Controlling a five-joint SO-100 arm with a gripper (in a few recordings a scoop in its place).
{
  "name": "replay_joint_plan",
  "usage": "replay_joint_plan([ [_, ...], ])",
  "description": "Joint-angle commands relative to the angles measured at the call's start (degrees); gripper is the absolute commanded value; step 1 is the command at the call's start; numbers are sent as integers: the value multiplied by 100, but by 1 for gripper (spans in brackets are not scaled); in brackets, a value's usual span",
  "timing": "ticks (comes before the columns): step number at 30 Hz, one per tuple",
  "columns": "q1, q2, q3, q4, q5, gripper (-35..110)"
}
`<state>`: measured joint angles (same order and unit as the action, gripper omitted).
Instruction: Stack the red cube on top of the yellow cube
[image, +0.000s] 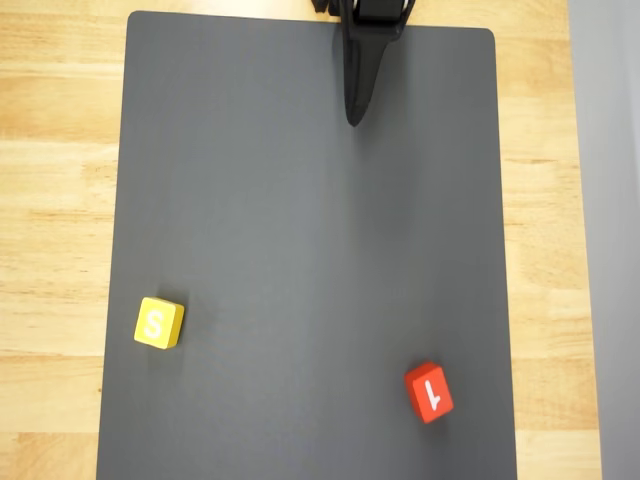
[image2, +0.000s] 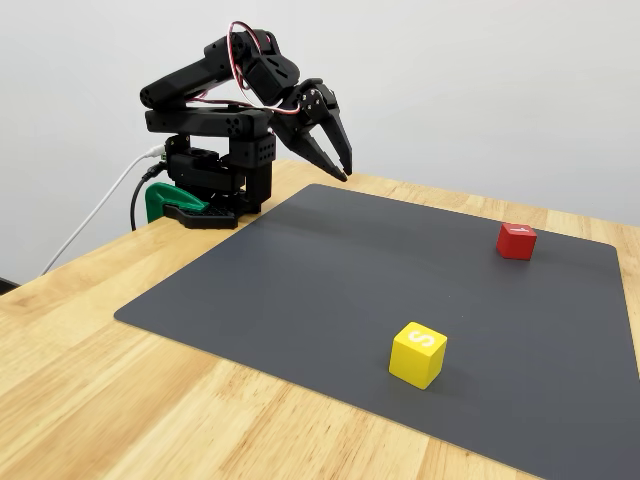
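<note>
Folding back over its base, the tool (image2: 340, 160) hung closed and empty; yellow cube (image: 159, 323) and red cube (image: 428, 392) sat well apart on the grey mat (image: 300, 200).

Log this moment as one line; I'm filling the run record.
gripper: shut, raised, empty | red cube: on mat, untouched | yellow cube: on mat, apart | stack: not started
</note>
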<state>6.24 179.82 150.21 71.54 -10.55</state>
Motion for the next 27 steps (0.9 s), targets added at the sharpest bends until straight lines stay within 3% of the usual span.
replay_joint_plan([
  [1,220,26,0,79,-97,14],
  [7,158,26,-158,738,-879,21],
  [17,35,-9,-791,1380,-817,30],
  [23,-202,-1995,-2048,1002,-571,30],
  [27,-483,-2399,-2689,1143,-466,31],
])
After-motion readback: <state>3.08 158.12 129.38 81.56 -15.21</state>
